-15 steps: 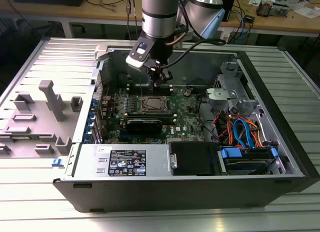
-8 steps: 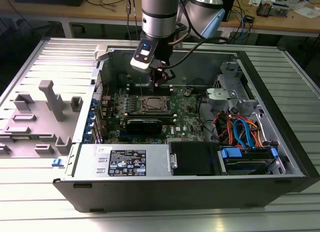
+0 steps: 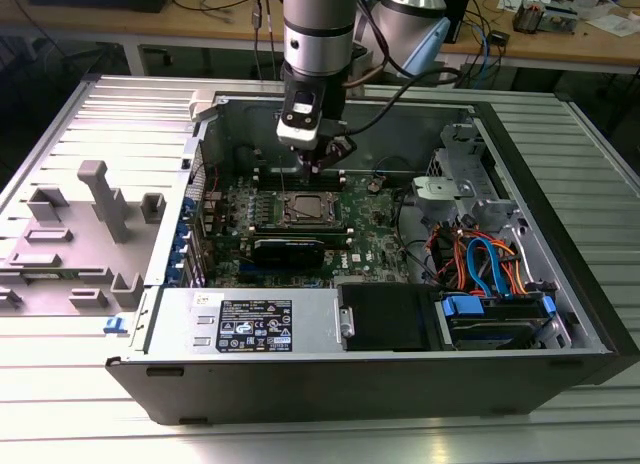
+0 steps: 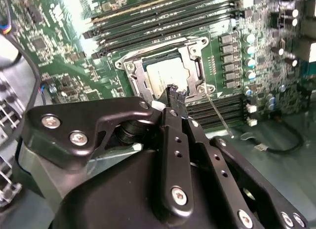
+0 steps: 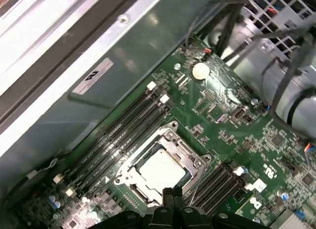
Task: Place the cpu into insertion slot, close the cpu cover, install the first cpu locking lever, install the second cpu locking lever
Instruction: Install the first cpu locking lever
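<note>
Reaching straight down from above into the open computer case (image 3: 420, 134), wrist held vertical, with cables looping off the back of the arm. Gripper (image 3: 325, 167) (image 4: 175, 91) (image 5: 173, 192) low over the green motherboard (image 3: 370, 234), fingers drawn narrow and pressed together, with nothing seen between them. Just ahead of and below the tips, the insertion slot (image 3: 305, 209), with the cpu (image 4: 165, 73) (image 5: 160, 167) seated flat inside it, dull silver top facing up. Down over the chip, the cpu cover (image 4: 195, 66) (image 5: 197, 162), its silvery frame lying around the metal top. Right beside the fingertips, a thin wire lever (image 4: 217, 115) running out from the slot's corner; cannot tell whether latched, or whether touching the tips. On both sides of the slot, and a little farther from the gripper, long black memory slots (image 5: 123, 135). Beyond those, away from the tips, a grey sticker (image 5: 94, 76) on the case wall, with a dark mark and lines of print. Out past the slot, a round coin cell (image 5: 200, 70). Well apart from the gripper, toward the near side of the case in the exterior view, a black printed label (image 3: 255, 324) with white rows of text and symbols on a metal box.
</note>
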`<state>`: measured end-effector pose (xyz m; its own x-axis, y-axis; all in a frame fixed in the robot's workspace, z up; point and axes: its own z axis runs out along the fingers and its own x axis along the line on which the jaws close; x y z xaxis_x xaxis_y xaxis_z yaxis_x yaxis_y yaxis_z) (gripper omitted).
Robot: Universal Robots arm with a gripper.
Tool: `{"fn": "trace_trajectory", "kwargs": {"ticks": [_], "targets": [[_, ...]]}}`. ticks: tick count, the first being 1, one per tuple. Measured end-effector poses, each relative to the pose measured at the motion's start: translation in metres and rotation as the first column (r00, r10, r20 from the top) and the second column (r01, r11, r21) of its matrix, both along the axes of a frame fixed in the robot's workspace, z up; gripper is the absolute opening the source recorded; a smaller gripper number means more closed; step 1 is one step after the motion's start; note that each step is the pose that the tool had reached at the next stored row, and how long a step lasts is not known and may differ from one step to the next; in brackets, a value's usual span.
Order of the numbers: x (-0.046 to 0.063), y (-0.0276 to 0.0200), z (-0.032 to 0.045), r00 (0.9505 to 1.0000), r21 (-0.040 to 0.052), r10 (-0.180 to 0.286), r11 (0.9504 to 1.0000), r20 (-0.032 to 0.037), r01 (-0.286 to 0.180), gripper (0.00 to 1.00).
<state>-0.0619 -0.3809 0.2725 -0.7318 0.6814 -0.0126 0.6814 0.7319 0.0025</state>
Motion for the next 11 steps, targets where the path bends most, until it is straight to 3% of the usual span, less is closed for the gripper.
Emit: {"fn": "trace_trajectory", "kwargs": {"ticks": [1, 4, 11], "targets": [[0.0000, 0.0000, 0.0000, 0.9991, 0.0000, 0.041, 0.9991, 0.0001, -0.041, 0.11], [0.0000, 0.0000, 0.0000, 0.9949, 0.0000, 0.101, 0.9949, 0.0001, -0.101, 0.11], [0.0000, 0.0000, 0.0000, 0.9919, 0.0000, 0.127, 0.9919, 0.0001, -0.127, 0.11]]}}
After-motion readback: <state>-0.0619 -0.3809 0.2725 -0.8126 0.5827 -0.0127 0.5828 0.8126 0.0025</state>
